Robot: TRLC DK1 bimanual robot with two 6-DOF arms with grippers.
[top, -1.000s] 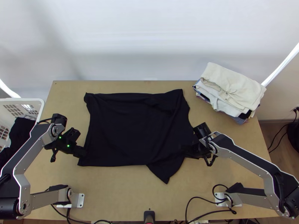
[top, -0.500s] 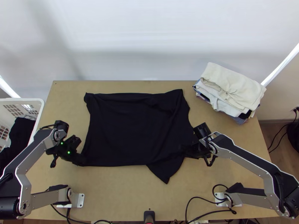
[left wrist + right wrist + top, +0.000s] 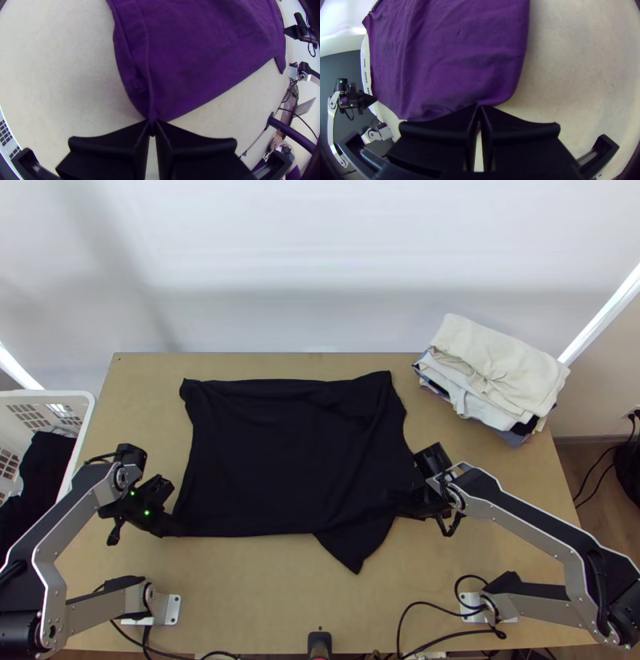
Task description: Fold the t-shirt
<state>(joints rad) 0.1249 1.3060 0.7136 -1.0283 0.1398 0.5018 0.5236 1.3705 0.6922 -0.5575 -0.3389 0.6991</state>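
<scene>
Wooden table (image 3: pixel 240 596); dark shirt (image 3: pixel 280 460) spread mostly flat
Long axis side to side; most of it lies beyond both grips, so the fold likely goes away; left claw (image 3: pixel 152 125) pinched closed on its near corner; right claw (image 3: pixel 479 108) pinched closed on its right edge; neither nearer.

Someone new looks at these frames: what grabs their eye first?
The big dark t-shirt spread over the middle of the table, one pointed flap jutting from its near edge. Next, the two grippers pinching it: the left gripper at the near left corner, the right gripper at the right side. Then the pale-topped stack of folded clothes at the table's far right corner.
</scene>
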